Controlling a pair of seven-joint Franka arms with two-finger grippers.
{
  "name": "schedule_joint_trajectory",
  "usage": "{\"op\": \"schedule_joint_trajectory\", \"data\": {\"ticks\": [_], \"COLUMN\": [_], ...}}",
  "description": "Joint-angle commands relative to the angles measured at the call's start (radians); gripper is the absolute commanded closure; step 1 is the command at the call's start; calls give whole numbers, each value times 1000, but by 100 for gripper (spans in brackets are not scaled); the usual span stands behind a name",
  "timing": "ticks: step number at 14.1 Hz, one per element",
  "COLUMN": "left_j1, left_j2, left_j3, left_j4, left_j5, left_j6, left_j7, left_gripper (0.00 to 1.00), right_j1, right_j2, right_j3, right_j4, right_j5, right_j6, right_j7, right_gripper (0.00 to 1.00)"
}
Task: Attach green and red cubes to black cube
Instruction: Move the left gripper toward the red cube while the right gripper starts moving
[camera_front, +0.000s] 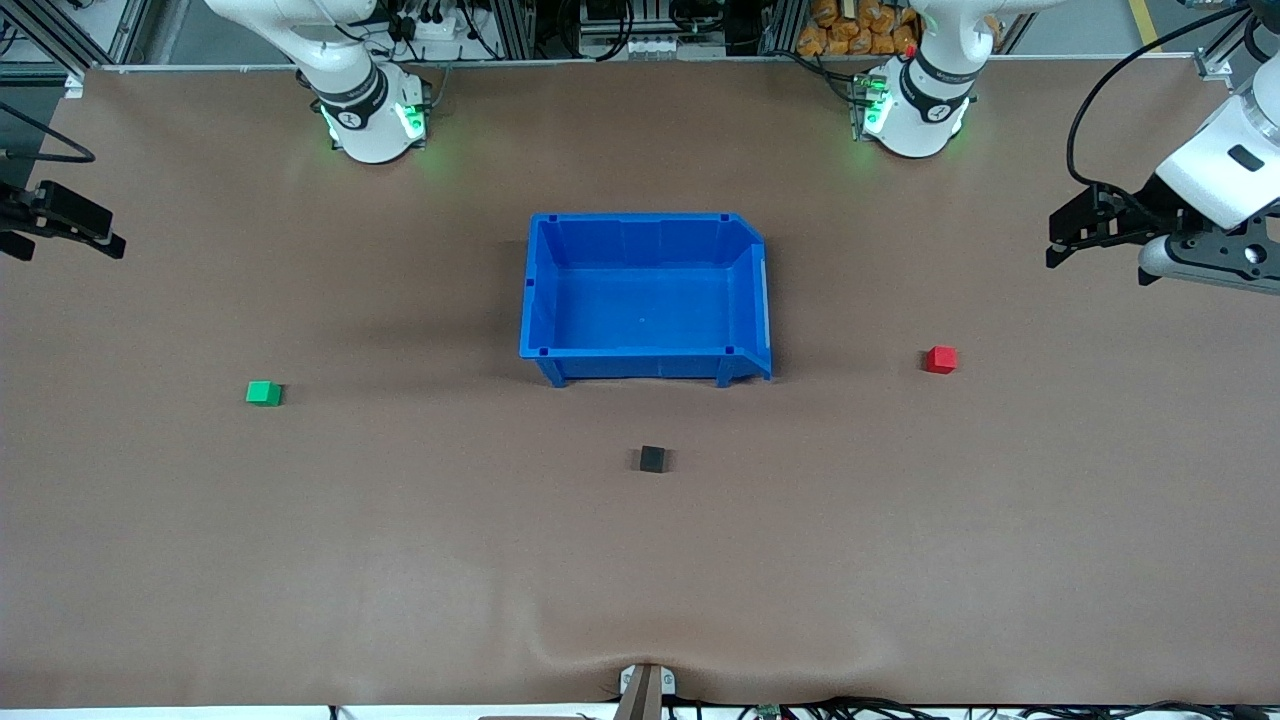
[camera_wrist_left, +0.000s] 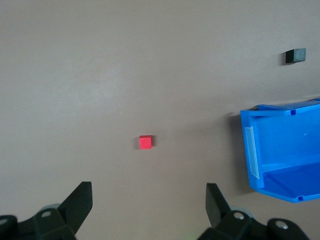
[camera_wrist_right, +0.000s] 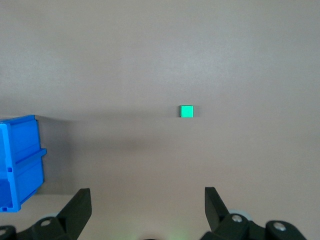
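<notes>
Brown matting covers the whole table (camera_front: 400, 560), and both my arms wait high at its two ends. Starting at my right arm's end: my right gripper (camera_front: 60, 222) hangs over the edge of the mat, fingers (camera_wrist_right: 75, 210) spread wide, grasping nothing. Below it and well apart sits the green cube (camera_front: 264, 393), alone on the mat. On to the middle: the blue bin (camera_front: 645, 297) stands with nothing in it, and the black cube (camera_front: 652, 459) lies just nearer the front camera than the bin, not touching it. Further along, the red cube (camera_front: 940, 359) rests by itself toward my left arm's end. Last, my left gripper (camera_front: 1085, 232) hovers over that end, fingers (camera_wrist_left: 80, 202) released and wide apart, the red cube well clear of them
</notes>
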Motion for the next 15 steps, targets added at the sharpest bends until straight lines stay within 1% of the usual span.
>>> {"op": "schedule_joint_trajectory", "data": {"ticks": [1, 7, 9, 13, 15], "left_j1": [10, 11, 10, 8, 8], "left_j2": [-11, -4, -4, 33, 77], "left_j3": [-1, 2, -2, -2, -2], "left_j4": [-9, -7, -11, -9, -9], "left_j5": [15, 15, 14, 17, 15], "left_j6": [-24, -39, -109, -123, -122], "left_j7": [16, -8, -26, -26, -28], "left_gripper": [0, 0, 0, 0, 0], "right_j1": [-11, -11, -11, -13, -13], "right_j2": [5, 5, 5, 5, 5], "right_j3": [9, 8, 8, 8, 8], "right_j4": [13, 13, 13, 13, 14], "right_j5": [-11, -12, -12, -14, -14], "right_j6": [-1, -3, -3, -4, -4], "right_j7": [-8, -8, -8, -8, -8], "right_gripper": [0, 0, 0, 0, 0]}}
